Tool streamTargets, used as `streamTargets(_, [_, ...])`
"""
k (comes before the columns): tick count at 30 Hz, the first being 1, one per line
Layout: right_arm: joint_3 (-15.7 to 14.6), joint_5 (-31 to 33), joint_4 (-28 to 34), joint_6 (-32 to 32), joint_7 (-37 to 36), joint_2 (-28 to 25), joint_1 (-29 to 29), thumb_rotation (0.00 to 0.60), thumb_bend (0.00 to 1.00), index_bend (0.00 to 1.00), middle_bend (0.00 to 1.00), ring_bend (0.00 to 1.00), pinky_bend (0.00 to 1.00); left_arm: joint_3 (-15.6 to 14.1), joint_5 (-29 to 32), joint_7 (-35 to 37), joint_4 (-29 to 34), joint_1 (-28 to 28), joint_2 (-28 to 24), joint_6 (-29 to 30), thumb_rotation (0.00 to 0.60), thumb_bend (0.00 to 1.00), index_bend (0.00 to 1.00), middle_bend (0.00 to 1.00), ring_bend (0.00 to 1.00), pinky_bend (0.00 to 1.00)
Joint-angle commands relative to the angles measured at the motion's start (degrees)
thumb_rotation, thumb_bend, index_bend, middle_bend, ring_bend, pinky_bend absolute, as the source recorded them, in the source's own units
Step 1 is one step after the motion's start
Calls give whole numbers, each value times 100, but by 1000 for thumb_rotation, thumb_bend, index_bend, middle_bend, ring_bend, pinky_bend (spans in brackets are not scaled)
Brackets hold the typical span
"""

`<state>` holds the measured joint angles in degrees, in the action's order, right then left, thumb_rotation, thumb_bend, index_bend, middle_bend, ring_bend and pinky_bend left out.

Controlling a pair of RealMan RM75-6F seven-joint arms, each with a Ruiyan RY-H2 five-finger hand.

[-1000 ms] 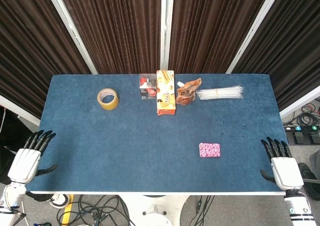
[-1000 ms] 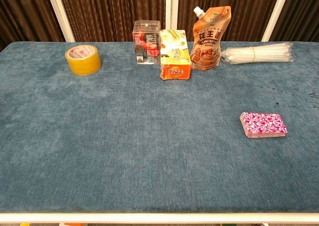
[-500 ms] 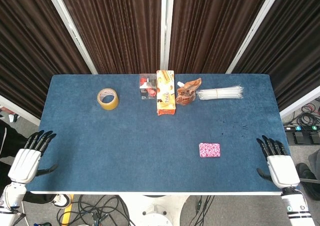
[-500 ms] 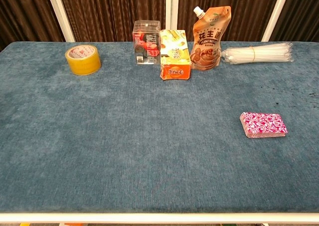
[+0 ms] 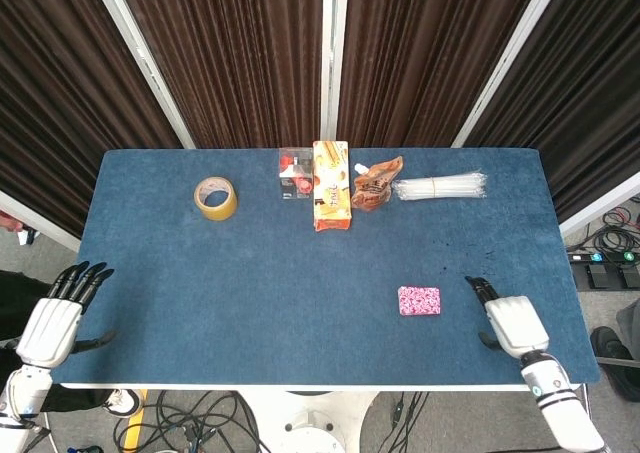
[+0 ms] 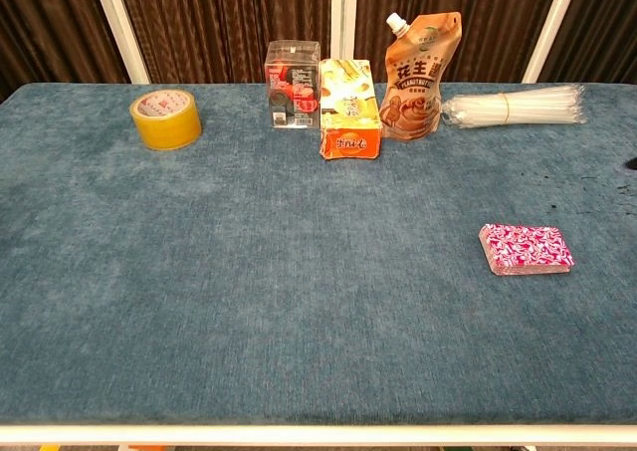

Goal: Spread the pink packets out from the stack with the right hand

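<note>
From the head view the stack of pink packets (image 5: 419, 300) lies flat toward the table's (image 5: 250, 303) near right corner, long axis along the near edge, the empty, loosely spread right hand (image 5: 510, 321) just beside it, while the chest view shows the stack (image 6: 527, 248) untouched.

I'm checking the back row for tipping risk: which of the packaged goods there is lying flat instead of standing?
The yellow-orange snack box, lying lengthwise between the upright clear box and standing spouted pouch.
</note>
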<state>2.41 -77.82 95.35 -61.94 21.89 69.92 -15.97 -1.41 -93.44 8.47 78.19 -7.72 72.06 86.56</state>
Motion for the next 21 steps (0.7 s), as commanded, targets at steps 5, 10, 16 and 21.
streamTargets(5, [205,453,-152,416,519,574,-479,600,153,164,178,696,778,-3,22,49,-44,4,3,-14,600,0,129,90,0,97])
streamTargets(10, [261,738,-196,586,728,857,-709,600,157,217,203,713,783,26,84,126,-112,33,33,18,600,0,130,89,0,97])
streamTargets(16, [313,1070,-318,670,1027,1130,-940,600,158,226,206,713,783,33,118,209,-178,52,31,25,600,0,130,89,0,97])
streamTargets(21, [299,1319,-376,648,1242,1285,-1053,600,159,232,220,713,783,33,126,263,-227,57,46,21,600,0,130,90,0,97])
